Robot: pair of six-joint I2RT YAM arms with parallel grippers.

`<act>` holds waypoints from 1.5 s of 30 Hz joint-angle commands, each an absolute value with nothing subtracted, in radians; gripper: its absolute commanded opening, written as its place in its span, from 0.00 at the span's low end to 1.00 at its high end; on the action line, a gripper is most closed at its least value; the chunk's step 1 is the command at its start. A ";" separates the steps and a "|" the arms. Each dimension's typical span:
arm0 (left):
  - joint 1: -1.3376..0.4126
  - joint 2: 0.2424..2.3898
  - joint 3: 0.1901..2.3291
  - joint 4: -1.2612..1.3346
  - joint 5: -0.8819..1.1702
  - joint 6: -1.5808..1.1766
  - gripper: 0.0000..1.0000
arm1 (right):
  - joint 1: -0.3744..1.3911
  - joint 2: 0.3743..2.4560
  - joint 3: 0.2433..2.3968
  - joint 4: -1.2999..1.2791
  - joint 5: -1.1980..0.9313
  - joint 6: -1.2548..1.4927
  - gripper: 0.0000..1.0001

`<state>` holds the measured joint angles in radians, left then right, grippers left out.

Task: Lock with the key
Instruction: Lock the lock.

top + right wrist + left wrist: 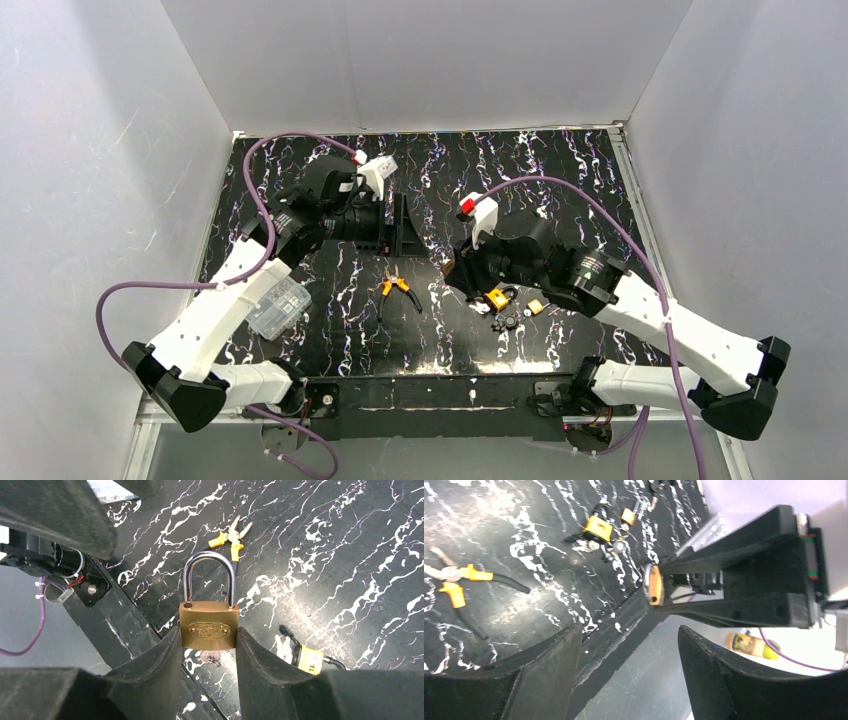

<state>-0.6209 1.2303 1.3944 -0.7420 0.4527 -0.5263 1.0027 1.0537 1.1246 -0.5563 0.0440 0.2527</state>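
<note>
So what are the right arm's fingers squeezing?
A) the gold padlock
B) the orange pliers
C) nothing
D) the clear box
A: the right arm's fingers press both sides of the gold padlock, and its shackle pokes out past them.

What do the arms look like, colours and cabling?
Both the left arm and right arm: white links, black joints. A purple cable loops along each. White wrist piece with red tab. Broad black curved fingers.
</note>
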 commanded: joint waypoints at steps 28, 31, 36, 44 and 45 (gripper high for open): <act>-0.617 1.298 1.345 -0.690 0.660 -0.619 0.31 | 1.104 1.108 1.312 -0.616 0.074 0.155 0.03; -0.617 1.305 1.344 -0.683 0.667 -0.626 0.29 | 1.112 1.116 1.316 -0.620 0.072 0.154 0.02; -0.618 1.317 1.345 -0.673 0.683 -0.632 0.15 | 1.117 1.116 1.311 -0.617 0.075 0.154 0.02; -0.625 1.290 1.345 -0.655 0.726 -0.557 0.30 | 1.115 1.092 1.307 -0.605 -0.019 0.152 0.03; -0.625 1.278 1.344 -0.654 0.724 -0.536 0.35 | 1.113 1.089 1.309 -0.607 -0.043 0.151 0.03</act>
